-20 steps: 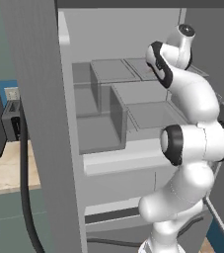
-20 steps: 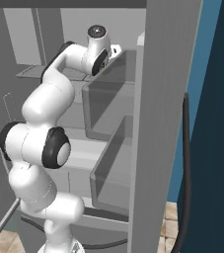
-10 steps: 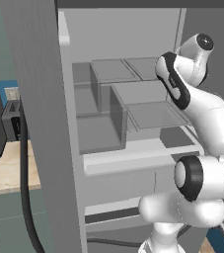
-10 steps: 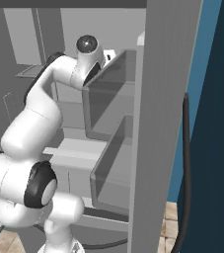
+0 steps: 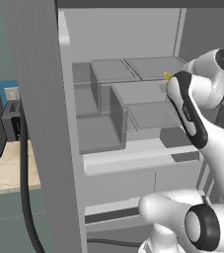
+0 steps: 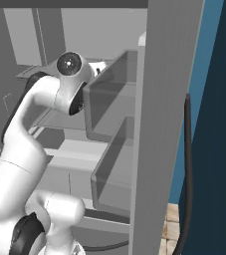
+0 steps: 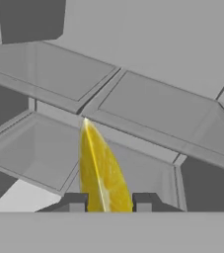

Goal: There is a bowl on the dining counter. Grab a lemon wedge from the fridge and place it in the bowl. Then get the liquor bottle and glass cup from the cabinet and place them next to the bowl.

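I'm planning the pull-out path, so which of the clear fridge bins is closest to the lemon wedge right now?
The upper right bin, next to the arm's wrist. The lemon wedge is held in the gripper; the other bins are further left or lower.

Flat, even rendered light covers all three views, with no visible lamp and no glare. The fridge (image 5: 133,59) interior reads mid-grey, its translucent bins (image 5: 101,113) slightly darker, and soft shadow pools under the shelves (image 5: 143,153). The white arm (image 6: 45,104) shows gentle shading, without hard highlights. The hand view is coarse and mildly soft, yet the lemon wedge (image 7: 101,178) stands out saturated yellow against the greys. Edges stay straight, with no lens bending and no motion blur.
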Motion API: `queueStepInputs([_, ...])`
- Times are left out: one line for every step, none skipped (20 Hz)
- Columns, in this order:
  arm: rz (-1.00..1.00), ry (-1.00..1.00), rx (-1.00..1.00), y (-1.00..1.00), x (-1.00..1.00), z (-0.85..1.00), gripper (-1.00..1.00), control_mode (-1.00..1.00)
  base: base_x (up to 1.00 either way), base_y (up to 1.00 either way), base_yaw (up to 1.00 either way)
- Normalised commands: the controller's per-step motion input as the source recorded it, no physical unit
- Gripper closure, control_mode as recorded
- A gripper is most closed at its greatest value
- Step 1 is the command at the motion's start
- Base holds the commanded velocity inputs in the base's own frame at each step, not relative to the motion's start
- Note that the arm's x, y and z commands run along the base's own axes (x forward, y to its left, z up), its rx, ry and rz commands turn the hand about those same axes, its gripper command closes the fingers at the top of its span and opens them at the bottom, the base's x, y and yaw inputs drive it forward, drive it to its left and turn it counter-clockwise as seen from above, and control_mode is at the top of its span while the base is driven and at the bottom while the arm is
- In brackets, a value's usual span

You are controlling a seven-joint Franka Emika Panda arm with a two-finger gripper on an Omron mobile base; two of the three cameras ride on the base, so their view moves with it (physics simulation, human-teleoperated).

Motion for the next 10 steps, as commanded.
queueStepInputs([0.00,0.00,0.00,0.02,-0.89,0.23,1.00,-1.00,0.00,0.00,0.00])
queueStepInputs([0.00,0.00,0.00,0.01,-0.93,0.28,1.00,-1.00,0.00,0.00,0.00])
queueStepInputs([0.00,0.00,0.00,0.01,-0.89,0.27,1.00,-1.00,0.00,0.00,0.00])
queueStepInputs([0.00,0.00,0.00,0.02,-0.87,0.26,1.00,-1.00,0.00,0.00,0.00])
queueStepInputs([0.00,0.00,0.00,0.04,-0.81,0.24,1.00,-1.00,0.00,0.00,0.00])
queueStepInputs([0.00,0.00,0.00,0.08,-0.71,0.20,1.00,-1.00,0.00,0.00,0.00])
queueStepInputs([0.00,0.00,0.00,0.09,-0.65,0.18,1.00,-1.00,0.00,0.00,0.00])
queueStepInputs([0.00,0.00,0.00,0.07,-0.64,0.17,1.00,-1.00,0.00,0.00,0.00])
queueStepInputs([0.00,0.00,0.00,0.08,-0.62,0.14,1.00,-1.00,0.00,0.00,0.00])
queueStepInputs([0.00,0.00,0.00,0.08,-0.61,0.14,1.00,-1.00,0.00,0.00,0.00])
